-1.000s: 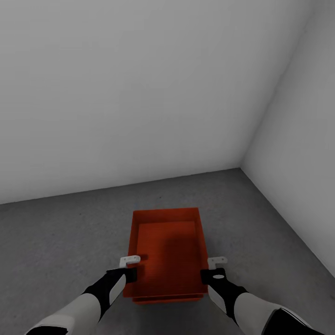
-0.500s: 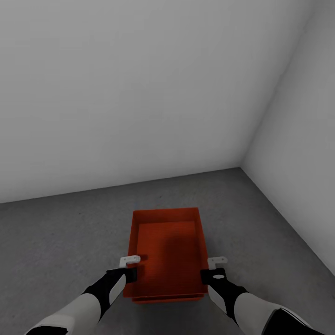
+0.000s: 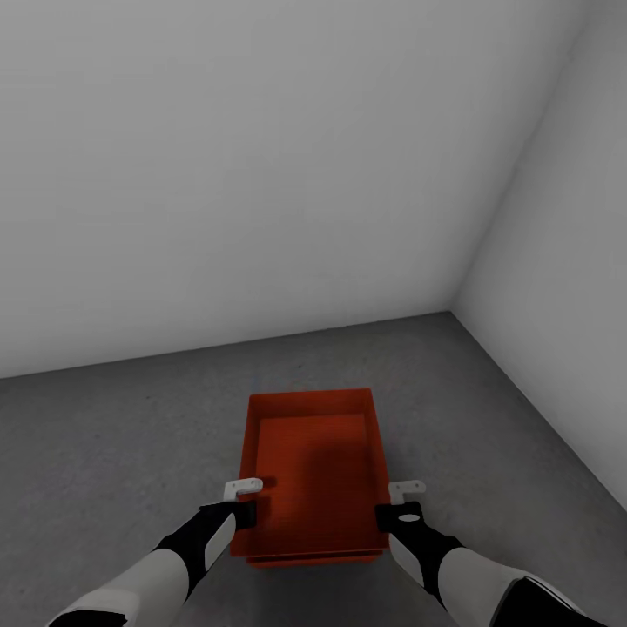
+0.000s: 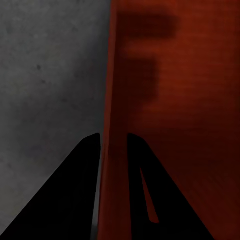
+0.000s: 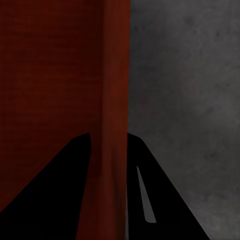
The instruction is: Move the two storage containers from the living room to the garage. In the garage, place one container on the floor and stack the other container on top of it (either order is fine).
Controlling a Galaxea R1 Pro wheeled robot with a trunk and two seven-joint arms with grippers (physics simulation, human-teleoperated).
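Nothing has moved: both orange-red, lidless rectangular plastic bins (image 3: 315, 470) sit nested on the dark grey speckled floor (image 3: 113, 435) near the white corner. Left tool (image 3: 244, 492) and right tool (image 3: 402, 495) each clamp a side wall.

bare floor (image 3: 104, 435) around orange bins (image 3: 313, 461), walls (image 3: 261, 174) closing the corner beyond

Both arms reach forward and down, the left gripper (image 3: 246, 488) straddling the left wall of the upper storage container (image 3: 315, 461) with one finger (image 4: 80, 190) each side, the right gripper (image 3: 406, 490) likewise closed over the right wall.
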